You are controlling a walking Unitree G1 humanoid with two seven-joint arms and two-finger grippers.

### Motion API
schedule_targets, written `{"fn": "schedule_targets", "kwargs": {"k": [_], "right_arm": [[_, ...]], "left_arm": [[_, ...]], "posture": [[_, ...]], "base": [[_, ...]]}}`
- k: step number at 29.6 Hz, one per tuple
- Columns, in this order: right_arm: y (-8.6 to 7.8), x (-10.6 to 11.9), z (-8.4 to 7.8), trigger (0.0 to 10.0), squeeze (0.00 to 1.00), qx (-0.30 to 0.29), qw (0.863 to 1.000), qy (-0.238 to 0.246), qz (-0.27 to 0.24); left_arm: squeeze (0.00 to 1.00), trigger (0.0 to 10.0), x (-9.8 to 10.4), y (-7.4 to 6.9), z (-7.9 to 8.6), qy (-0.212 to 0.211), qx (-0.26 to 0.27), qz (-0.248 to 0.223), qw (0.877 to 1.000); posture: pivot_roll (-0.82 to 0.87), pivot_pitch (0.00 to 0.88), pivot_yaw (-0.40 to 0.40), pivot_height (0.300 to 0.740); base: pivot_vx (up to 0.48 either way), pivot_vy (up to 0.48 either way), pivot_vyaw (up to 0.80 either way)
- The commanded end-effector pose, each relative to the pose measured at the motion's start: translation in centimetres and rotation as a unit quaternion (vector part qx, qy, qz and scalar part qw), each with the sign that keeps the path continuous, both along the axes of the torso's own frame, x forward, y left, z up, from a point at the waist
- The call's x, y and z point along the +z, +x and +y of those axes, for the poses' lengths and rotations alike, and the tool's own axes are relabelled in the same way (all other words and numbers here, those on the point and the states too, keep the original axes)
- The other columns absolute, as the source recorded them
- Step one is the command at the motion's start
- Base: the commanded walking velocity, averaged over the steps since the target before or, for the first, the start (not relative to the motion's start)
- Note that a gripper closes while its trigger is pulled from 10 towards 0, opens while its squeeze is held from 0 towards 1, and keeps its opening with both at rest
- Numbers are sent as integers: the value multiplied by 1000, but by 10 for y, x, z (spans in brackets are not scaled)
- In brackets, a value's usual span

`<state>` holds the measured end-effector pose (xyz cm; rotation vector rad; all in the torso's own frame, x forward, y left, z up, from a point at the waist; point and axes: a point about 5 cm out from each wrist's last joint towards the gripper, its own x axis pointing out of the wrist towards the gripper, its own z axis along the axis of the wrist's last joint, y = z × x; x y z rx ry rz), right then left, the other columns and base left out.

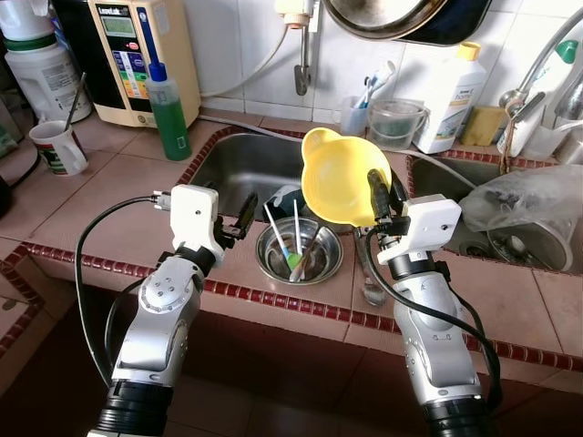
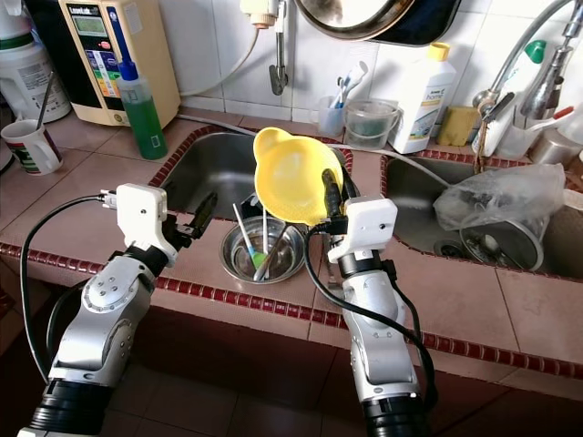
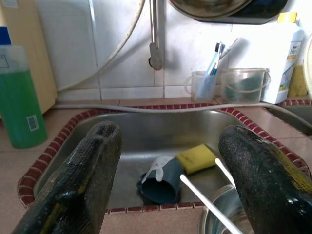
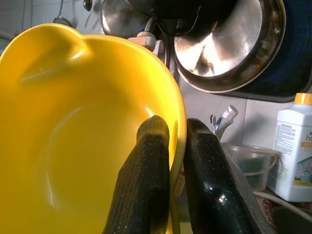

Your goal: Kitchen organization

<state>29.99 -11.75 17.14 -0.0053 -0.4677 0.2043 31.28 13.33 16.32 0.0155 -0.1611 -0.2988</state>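
Yellow plastic bowl (image 1: 342,176): lifted over the sink, rim pinched by right hand (image 1: 381,202), not yet placed.
Left hand (image 1: 244,215) open, empty; steel bowl of utensils (image 1: 299,252) on tiled surface (image 1: 109,187) remains unsorted.

Head cameras look down at the sink (image 1: 239,164); wrist cameras (much closer) face its back wall.

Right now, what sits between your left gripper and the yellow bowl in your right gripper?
In the left eye view, the steel bowl holding utensils lies between the open left gripper and the yellow bowl.
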Motion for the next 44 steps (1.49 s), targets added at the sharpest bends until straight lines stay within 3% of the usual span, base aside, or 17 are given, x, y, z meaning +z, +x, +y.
{"fn": "schedule_targets", "kwargs": {"k": [1, 26, 29, 37, 38, 44], "right_arm": [[-1, 6, -1, 10000, 0, -4, 1000, 2, -11], [-1, 8, -3, 10000, 0, -5, 1000, 0, -9], [-2, 8, -3, 10000, 0, -5, 1000, 0, -9], [-1, 2, -5, 10000, 0, -8, 1000, 11, 16], [2, -3, -11, 10000, 0, -22, 999, 19, 41], [6, -8, -16, 10000, 0, -38, 996, 48, 70]], "left_arm": [[0, 10000, 4, -2, 2, 6, -1, -7, 1000], [0, 10000, 7, -2, -2, 3, -12, -11, 1000], [0, 10000, 10, -4, -4, -13, -19, -19, 1000], [0, 10000, 8, -8, -9, 7, -45, -20, 999], [0, 10000, 8, -10, -11, 12, -58, -23, 998], [0, 10000, 8, -13, -13, 31, -80, -26, 996]], "posture": [[-80, 28, 10, 740], [-86, 44, 8, 740], [-86, 44, 8, 740], [-89, 46, 10, 740], [-90, 50, 11, 740], [-90, 53, 14, 740]], "base": [[304, 0, 0], [436, 0, 0], [0, 0, 0], [0, 0, 0], [0, 0, 0], [0, 0, 0]]}}
